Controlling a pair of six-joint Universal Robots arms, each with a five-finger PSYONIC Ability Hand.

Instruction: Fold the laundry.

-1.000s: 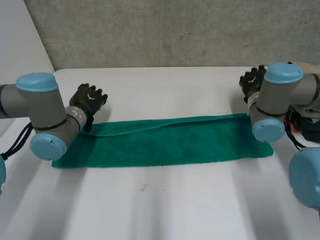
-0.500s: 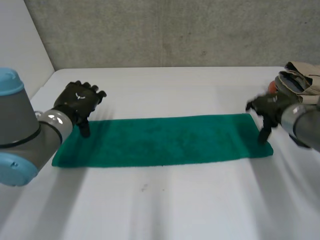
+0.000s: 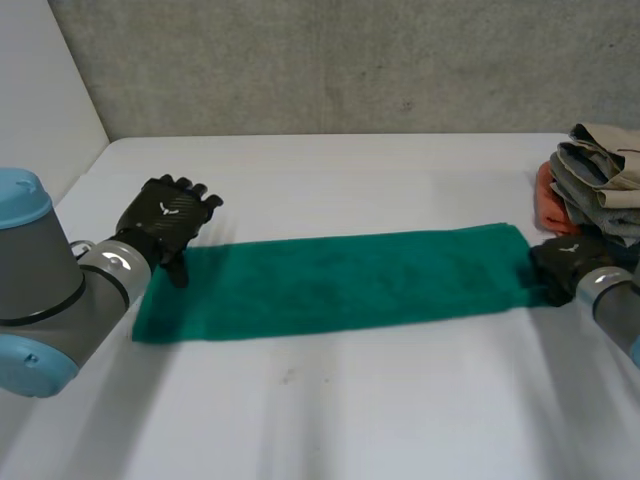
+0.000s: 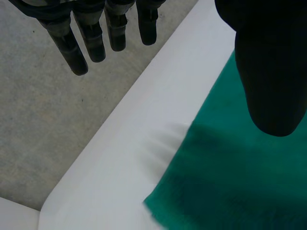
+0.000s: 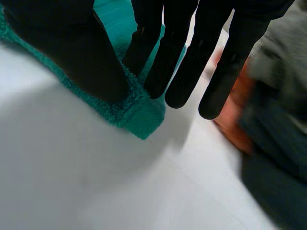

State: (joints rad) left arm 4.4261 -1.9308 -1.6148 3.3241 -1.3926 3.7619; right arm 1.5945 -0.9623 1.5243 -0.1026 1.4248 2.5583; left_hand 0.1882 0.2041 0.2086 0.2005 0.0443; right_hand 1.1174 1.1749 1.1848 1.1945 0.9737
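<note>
Our fuzzy green towel (image 3: 340,282) lay flat on the white table (image 3: 350,400), a long strip running side to side with a hand at each end. The right hand (image 3: 562,262) pinched the right corner between thumb and fingers, the left hand (image 3: 165,215) hovered over the far left corner, fingers straight and holding nothing

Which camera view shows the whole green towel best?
The head view: the towel lies there as one flat, long strip on the table, with both ends visible. The left wrist view shows one corner by the thumb of the left hand. The right wrist view shows another corner between thumb and fingers of the right hand.
</note>
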